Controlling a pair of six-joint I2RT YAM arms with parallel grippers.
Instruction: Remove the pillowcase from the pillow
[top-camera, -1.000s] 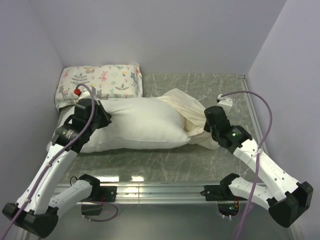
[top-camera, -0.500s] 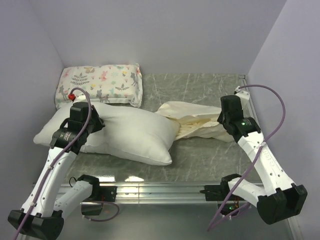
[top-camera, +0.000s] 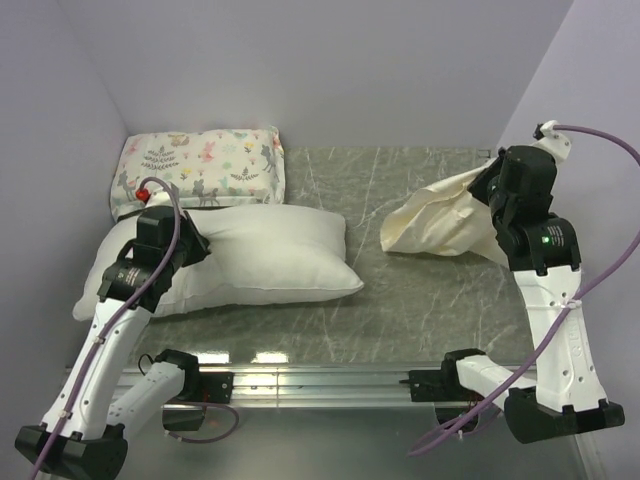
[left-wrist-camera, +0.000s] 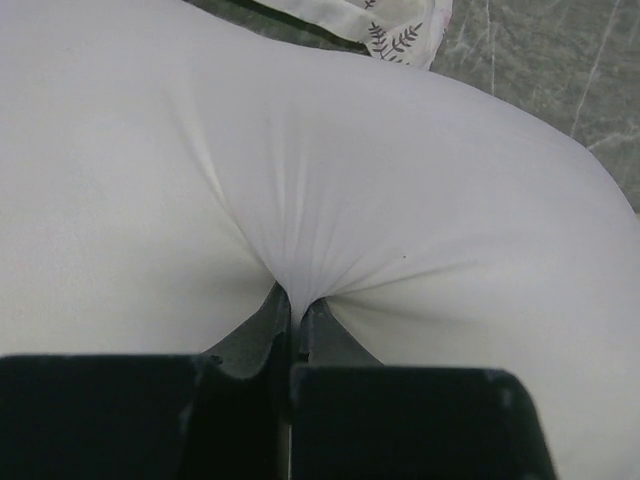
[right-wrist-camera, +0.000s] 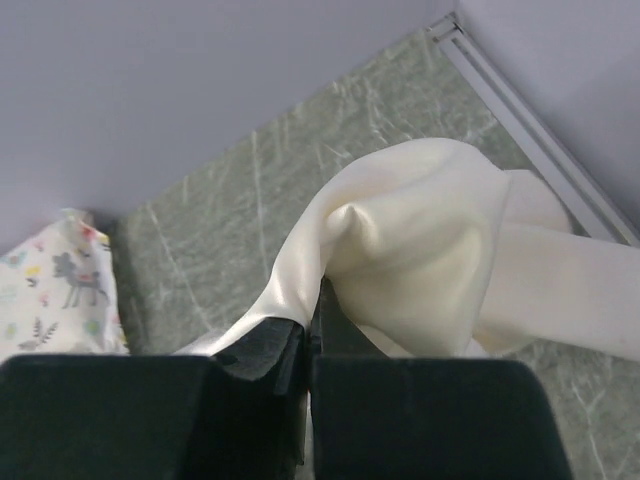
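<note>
The plain white pillow (top-camera: 255, 257) lies bare on the left half of the table. My left gripper (top-camera: 192, 243) is shut on a pinch of its fabric near the middle; the wrist view shows the pillow (left-wrist-camera: 400, 200) puckered into the closed left gripper (left-wrist-camera: 292, 310). The cream pillowcase (top-camera: 440, 222) is fully off and apart from the pillow, hanging at the right. My right gripper (top-camera: 497, 185) is shut on a fold of it and holds it lifted; in the right wrist view the pillowcase (right-wrist-camera: 430, 240) drapes from the closed right gripper (right-wrist-camera: 312, 300).
A smaller floral animal-print pillow (top-camera: 200, 165) lies at the back left, touching the white pillow. The marbled table (top-camera: 420, 300) is walled at the back and sides. A metal rail (top-camera: 320, 385) runs along the near edge.
My right gripper pulled the pillowcase right and up, clear off the pillow. The pillow stayed with my left gripper and settled toward the left.
</note>
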